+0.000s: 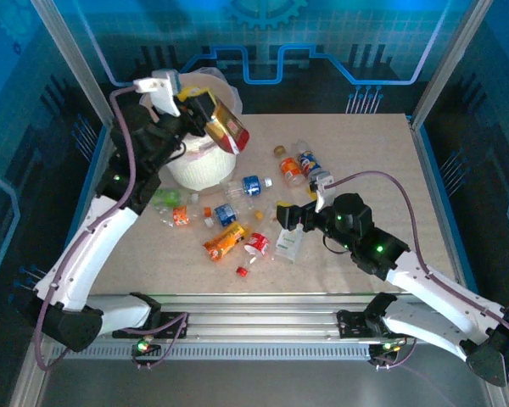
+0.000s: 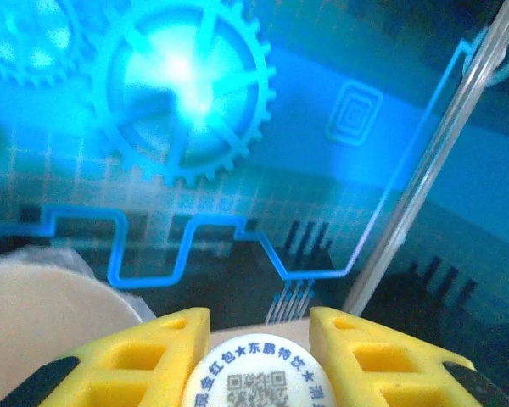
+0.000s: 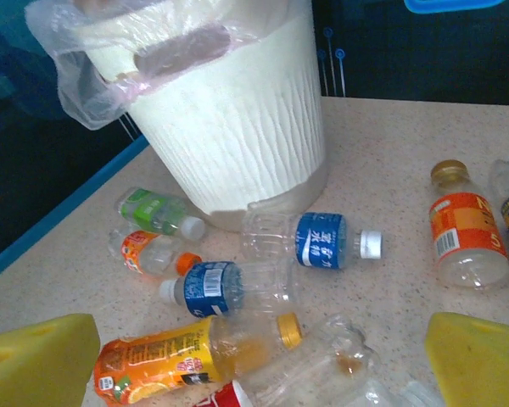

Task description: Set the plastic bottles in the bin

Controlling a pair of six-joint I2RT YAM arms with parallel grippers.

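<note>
Indoors, speckled beige table (image 1: pixel 373 170), blue-lit walls (image 1: pixel 322 34), left fingers (image 2: pixel 153 356) clamping bottle (image 1: pixel 227 127), right fingers (image 3: pixel 34 365) spread.
</note>
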